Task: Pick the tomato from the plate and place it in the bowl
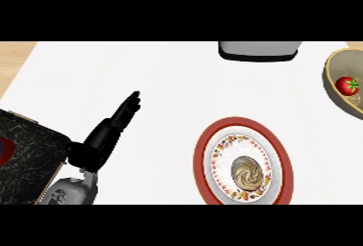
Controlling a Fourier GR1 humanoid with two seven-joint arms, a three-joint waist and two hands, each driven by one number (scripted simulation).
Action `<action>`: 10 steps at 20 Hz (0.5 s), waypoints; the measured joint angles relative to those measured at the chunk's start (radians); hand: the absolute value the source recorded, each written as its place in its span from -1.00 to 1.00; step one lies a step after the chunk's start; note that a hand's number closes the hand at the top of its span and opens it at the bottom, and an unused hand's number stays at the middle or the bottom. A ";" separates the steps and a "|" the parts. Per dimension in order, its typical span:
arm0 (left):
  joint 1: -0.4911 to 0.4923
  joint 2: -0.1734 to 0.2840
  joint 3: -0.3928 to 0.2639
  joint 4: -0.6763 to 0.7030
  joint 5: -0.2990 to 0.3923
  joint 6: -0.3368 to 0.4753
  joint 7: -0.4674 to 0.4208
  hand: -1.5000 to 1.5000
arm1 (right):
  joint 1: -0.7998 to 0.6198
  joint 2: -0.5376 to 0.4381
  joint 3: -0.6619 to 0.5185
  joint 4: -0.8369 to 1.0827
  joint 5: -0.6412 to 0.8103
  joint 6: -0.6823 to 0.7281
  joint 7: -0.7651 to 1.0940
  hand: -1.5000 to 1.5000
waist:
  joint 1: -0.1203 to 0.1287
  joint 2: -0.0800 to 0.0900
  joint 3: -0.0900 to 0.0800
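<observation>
One plate (243, 162), red-rimmed with patterned inner ring and swirl at centre, lying on white counter (163, 86); taken as landmark. Nothing sitting on plate surface besides own pattern.

One tomato (347, 85), red with green stem, up and right of plate, well apart from it. Resting inside one bowl (337, 72), tan, cut by view's right edge. Tomato touching bowl interior, near middle of visible part.

One hand visible: left hand (106, 134), black, left of plate and apart from it. Fingers straight, extended, pointing up and slightly right, holding nothing, so open. Grey forearm below it, entering from lower edge. Touching counter or hovering above it: cannot tell.

Right hand nowhere in view.

One grey-and-black appliance-like object (258, 50) above plate at top of view, only partly showing; kind unclear.

One dark speckled slab (28, 158) with light edge far left of plate, beside left forearm, cut by left edge. Small red-and-blue patch on it at view's left edge, unidentifiable.

Strip of wood-toned surface at upper-left corner, beyond white counter.
</observation>
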State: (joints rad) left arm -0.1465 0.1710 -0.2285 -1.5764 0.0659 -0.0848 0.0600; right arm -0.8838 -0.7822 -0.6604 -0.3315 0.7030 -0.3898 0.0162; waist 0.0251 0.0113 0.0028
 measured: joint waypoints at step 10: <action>0.014 -0.010 0.015 -0.006 -0.004 -0.002 0.006 0.00 | 0.195 -0.135 -0.201 -0.008 -0.224 0.068 -0.150 -1.00 | -0.027 -0.009 -0.001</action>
State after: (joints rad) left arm -0.1320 0.1608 -0.2132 -1.5819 0.0617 -0.0865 0.0657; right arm -0.6892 -0.9174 -0.8613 -0.3395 0.4793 -0.3223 -0.1341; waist -0.0022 0.0023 0.0016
